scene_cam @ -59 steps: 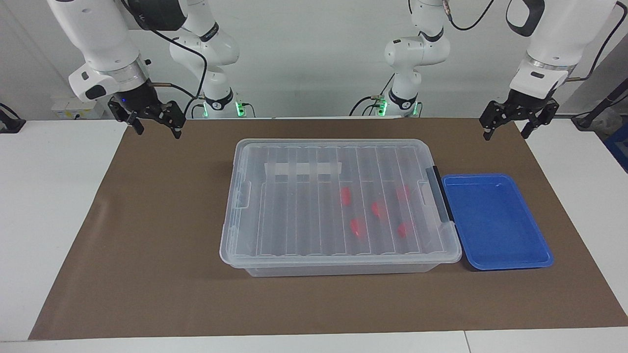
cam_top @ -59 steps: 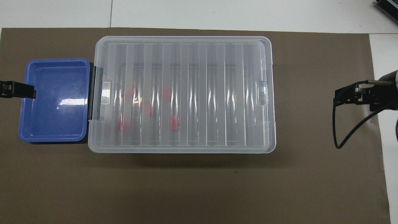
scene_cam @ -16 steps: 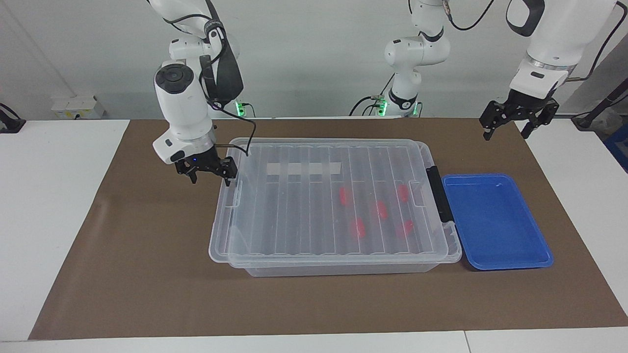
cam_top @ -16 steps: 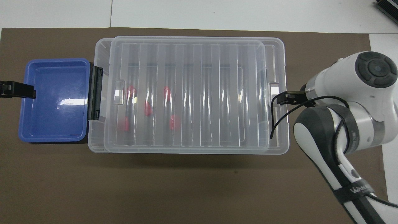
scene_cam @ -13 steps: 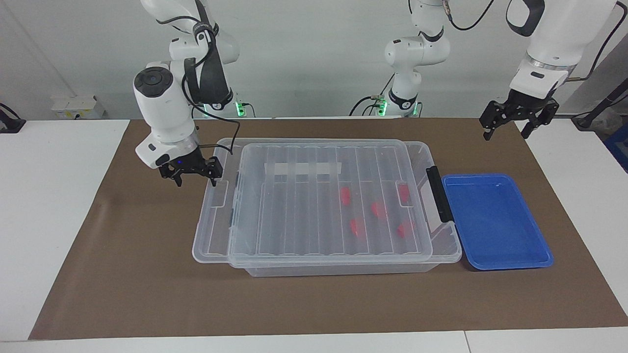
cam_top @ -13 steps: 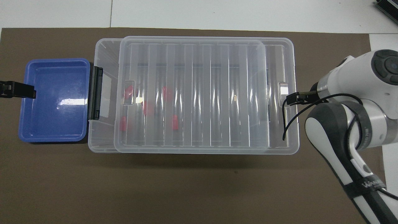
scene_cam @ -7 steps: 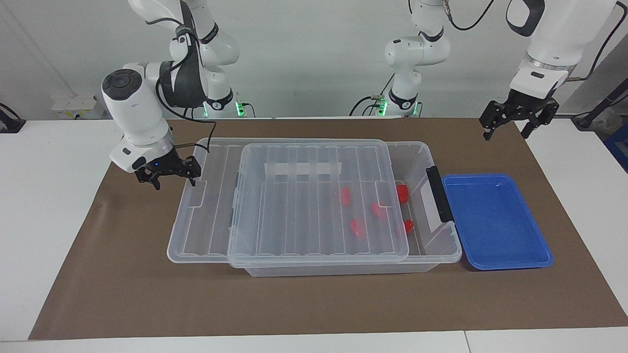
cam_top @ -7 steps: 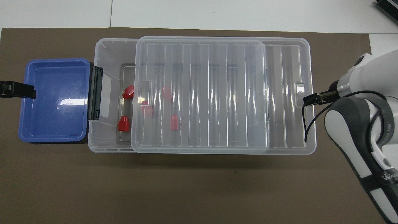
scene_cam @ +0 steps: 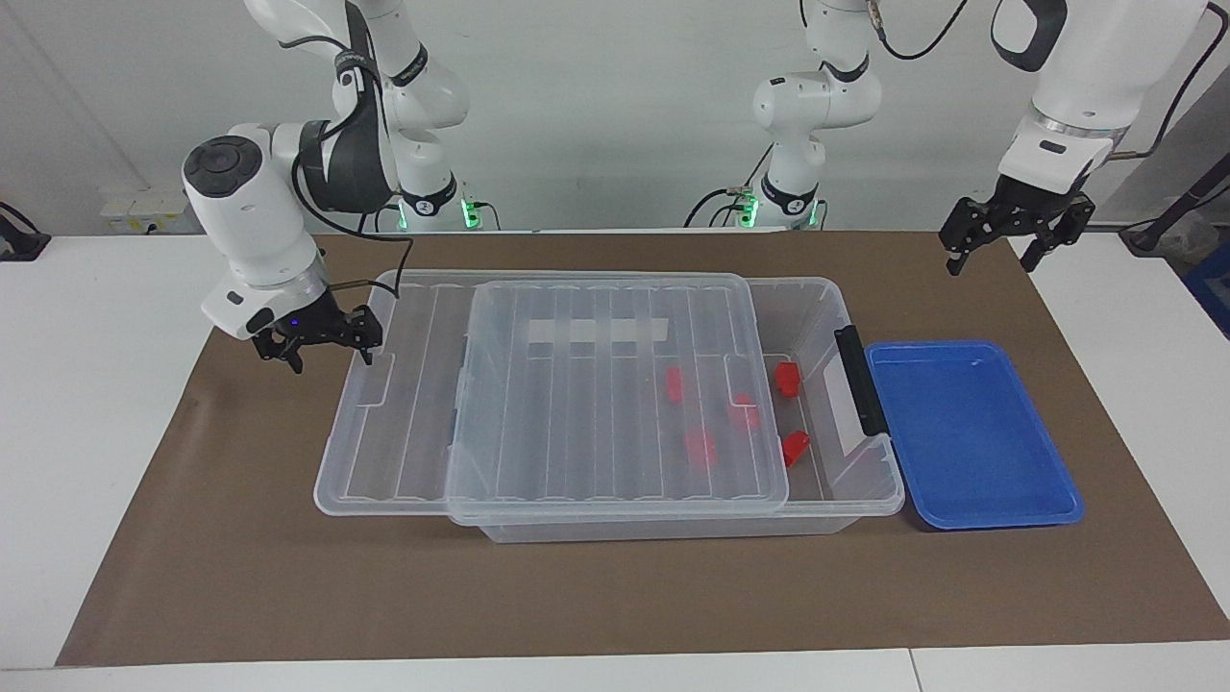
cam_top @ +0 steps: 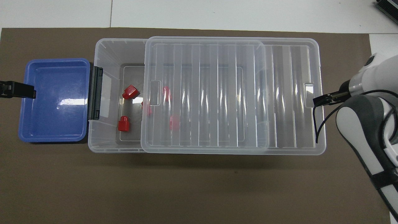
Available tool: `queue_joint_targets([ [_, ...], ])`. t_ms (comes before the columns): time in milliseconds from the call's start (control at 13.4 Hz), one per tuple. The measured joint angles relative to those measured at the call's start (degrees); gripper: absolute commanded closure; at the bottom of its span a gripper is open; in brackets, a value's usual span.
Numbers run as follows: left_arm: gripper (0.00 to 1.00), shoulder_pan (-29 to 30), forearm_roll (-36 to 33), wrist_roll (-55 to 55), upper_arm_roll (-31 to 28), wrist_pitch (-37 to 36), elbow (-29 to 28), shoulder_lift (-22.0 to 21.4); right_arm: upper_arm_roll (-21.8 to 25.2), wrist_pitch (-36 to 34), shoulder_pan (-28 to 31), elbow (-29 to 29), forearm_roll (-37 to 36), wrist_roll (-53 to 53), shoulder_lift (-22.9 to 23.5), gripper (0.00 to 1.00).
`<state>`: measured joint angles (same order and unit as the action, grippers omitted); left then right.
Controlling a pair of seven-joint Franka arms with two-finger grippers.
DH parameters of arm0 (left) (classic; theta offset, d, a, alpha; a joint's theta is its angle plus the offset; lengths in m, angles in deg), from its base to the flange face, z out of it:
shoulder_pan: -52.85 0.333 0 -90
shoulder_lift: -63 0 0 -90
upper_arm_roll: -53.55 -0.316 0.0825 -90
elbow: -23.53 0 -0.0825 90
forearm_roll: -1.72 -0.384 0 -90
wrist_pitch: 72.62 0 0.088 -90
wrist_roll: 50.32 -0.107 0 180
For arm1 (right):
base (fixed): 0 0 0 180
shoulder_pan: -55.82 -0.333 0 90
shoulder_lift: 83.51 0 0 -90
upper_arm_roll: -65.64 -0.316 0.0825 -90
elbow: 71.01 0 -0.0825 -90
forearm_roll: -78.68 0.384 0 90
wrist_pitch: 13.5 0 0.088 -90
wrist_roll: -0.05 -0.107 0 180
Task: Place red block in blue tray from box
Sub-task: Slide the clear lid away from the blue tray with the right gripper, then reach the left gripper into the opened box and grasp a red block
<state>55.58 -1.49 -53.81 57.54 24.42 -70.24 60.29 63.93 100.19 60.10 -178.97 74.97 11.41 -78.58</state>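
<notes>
Partly, the ribbed lid (scene_cam: 538, 384) covers the box's (scene_cam: 846, 500) red blocks (scene_cam: 788, 379).

My facing view looks from high across the surface (scene_cam: 615, 596) toward both arm bases, taking in the whole brown mat. My overhead view looks steeply down from above the robots' end, closer in, half a turn from the other. Both share the box (scene_cam: 846, 500) (cam_top: 105, 140), its lid (scene_cam: 538, 404) (cam_top: 217, 93) and the blue tray (scene_cam: 971, 432) (cam_top: 53, 118).
</notes>
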Motion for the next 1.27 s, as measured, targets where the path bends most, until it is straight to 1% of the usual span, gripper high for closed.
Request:
queue_joint_targets([
  [299, 0.0, 0.0, 0.0, 0.0, 0.0, 0.0, 0.0, 0.0, 0.03, 0.04, 3.78, -0.01, 0.01, 6.12, -0.01, 0.0],
  [748, 0.0, 0.16, 0.0, 0.01, -0.08, -0.34, 0.0, 0.0, -0.02, 0.04, 4.24, -0.07, 0.01, 7.42, -0.01, 0.0],
  [972, 0.0, 1.56, 0.05, 0.55, -0.23, -1.41, -0.01, -0.08, 0.0, 0.04, 4.68, -0.09, 0.01, 8.07, -0.01, 0.0],
  [1121, 0.0, 0.95, 0.35, 5.62, 0.32, -0.7, -0.02, -0.15, 0.0, 0.04, 4.85, -0.09, 0.01, 8.11, -0.01, 0.0],
  [1196, 0.0, -0.65, 0.56, 10.76, 0.6, 0.68, -0.11, -0.15, 0.0, 0.04, 4.94, -0.09, 0.01, 8.11, -0.01, 0.0],
  [1271, 0.0, -3.43, 0.61, 18.18, 0.82, 2.8, -0.46, -0.13, 0.0, 0.04, 5.14, -0.09, 0.01, 8.11, -0.01, 0.0],
])
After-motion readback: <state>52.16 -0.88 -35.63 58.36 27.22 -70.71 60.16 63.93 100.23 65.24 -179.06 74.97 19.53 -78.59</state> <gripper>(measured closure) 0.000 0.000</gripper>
